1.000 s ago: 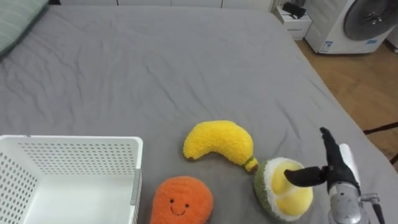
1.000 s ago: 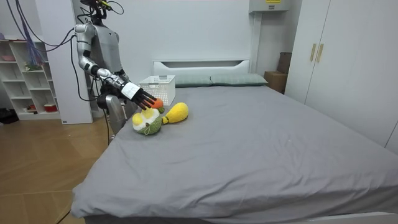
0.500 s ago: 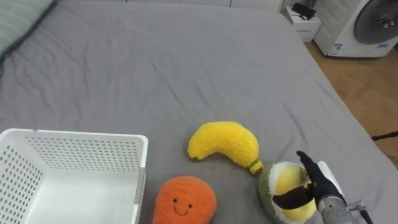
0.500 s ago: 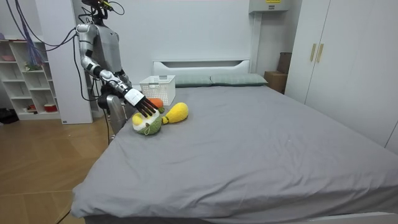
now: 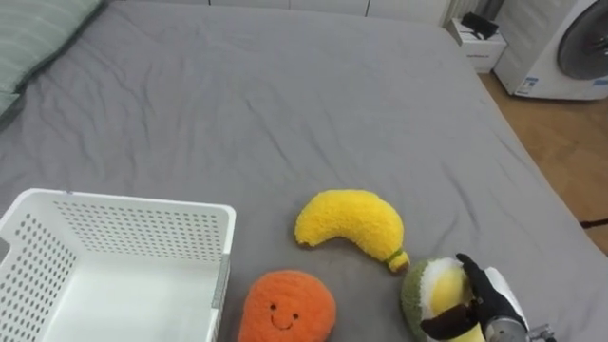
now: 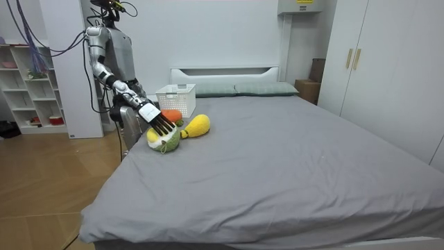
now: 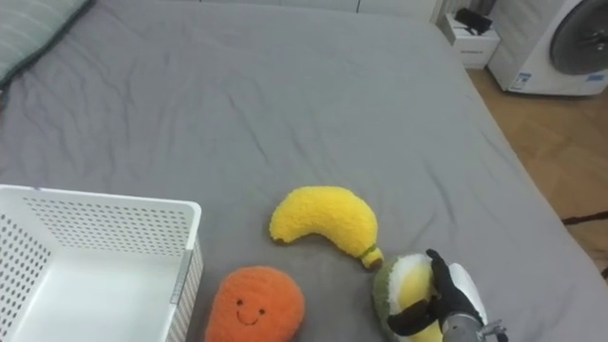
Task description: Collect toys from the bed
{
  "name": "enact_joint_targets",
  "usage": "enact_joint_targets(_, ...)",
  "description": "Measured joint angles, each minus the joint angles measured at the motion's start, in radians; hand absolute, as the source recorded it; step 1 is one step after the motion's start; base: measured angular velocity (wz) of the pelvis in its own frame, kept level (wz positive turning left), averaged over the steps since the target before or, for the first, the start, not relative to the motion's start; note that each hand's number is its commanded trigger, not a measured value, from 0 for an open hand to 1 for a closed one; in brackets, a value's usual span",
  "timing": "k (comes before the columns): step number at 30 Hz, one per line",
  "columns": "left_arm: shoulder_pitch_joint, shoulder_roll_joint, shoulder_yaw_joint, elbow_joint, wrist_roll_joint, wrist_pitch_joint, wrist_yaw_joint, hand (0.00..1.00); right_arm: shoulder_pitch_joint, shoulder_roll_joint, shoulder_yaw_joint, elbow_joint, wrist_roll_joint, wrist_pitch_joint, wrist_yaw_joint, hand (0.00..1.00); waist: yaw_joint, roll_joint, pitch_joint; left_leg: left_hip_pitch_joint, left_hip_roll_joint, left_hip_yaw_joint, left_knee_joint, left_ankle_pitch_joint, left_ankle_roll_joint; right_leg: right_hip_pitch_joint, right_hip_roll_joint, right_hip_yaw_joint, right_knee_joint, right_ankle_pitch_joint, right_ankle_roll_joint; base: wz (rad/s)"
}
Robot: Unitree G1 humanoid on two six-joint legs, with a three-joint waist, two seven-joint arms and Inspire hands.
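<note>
Three plush toys lie close together on the grey bed (image 5: 285, 104): a yellow banana (image 5: 350, 223), an orange with a smiling face (image 5: 285, 306), and a round green and yellow fruit (image 5: 427, 290). My right hand (image 5: 494, 299) rests on the green and yellow fruit from its right side. The fingers are nearly straight over its top and the thumb lies across its front. A white perforated basket (image 5: 133, 214) stands on the bed left of the orange. In the room view I stand at the bedside with my right hand (image 6: 156, 119) stretched over the green and yellow fruit (image 6: 165, 139).
A striped green pillow (image 5: 38, 24) lies at the far left of the bed. The bed's right edge drops to a wooden floor with a washing machine (image 5: 570, 47) and a small white cabinet (image 5: 480, 33). Open grey bedding stretches beyond the toys.
My right hand has come down from beside the green and yellow fruit onto it, thumb now across its front. The eye view has shifted a little; the toys have not moved.
</note>
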Motion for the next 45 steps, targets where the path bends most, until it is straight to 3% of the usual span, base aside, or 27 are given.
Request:
enact_joint_targets(6,-0.012,0.0,-0.011,0.023,-0.017,-0.014,0.008,0.0,-0.038,-0.003,0.004,0.131,0.03,-0.027,-0.085,1.0,0.001,0.001,-0.0006,0.005,-0.001,-0.015,0.001,0.0,0.0,0.018,0.0,-0.013,-0.014,0.0,0.001,0.08)
enact_joint_targets(19,-0.012,0.001,-0.01,0.025,-0.015,-0.015,0.011,0.0,-0.062,-0.004,-0.004,0.177,0.035,-0.026,-0.1,1.0,0.0,0.003,-0.0001,0.004,-0.002,-0.017,0.0,0.0,0.0,0.02,-0.001,-0.023,-0.015,0.0,0.001,0.01)
enact_joint_targets(28,-0.011,0.005,-0.008,0.022,-0.016,-0.034,-0.014,0.0,-0.062,-0.008,-0.029,0.163,0.057,-0.028,-0.077,1.0,-0.005,-0.003,0.0001,-0.001,-0.002,-0.016,0.0,0.0,0.0,0.015,-0.002,-0.021,-0.014,-0.001,0.001,0.0)
enact_joint_targets(31,-0.007,0.007,0.002,0.021,-0.014,-0.034,-0.038,0.0,-0.061,-0.008,-0.058,0.045,0.057,-0.021,-0.062,1.0,-0.025,0.002,0.0071,-0.001,-0.002,-0.015,0.001,0.0,0.0,0.012,-0.002,-0.02,-0.013,-0.001,0.001,0.0)
enact_joint_targets(37,-0.009,0.011,0.051,0.021,-0.014,-0.04,-0.054,0.0,-0.03,-0.027,-0.124,-0.22,0.048,-0.026,-0.069,1.0,-0.029,-0.003,0.0038,-0.001,-0.002,-0.015,0.0,0.001,0.0,0.0,-0.001,-0.012,-0.011,-0.001,0.001,-0.02)
enact_joint_targets(45,-0.009,0.01,0.041,0.022,-0.015,-0.039,-0.052,0.0,-0.038,-0.051,-0.134,-0.562,0.057,-0.022,-0.079,1.0,-0.027,-0.011,0.0013,-0.002,-0.002,-0.002,0.001,0.001,0.0,-0.014,0.0,0.004,0.006,-0.003,0.001,-0.05)
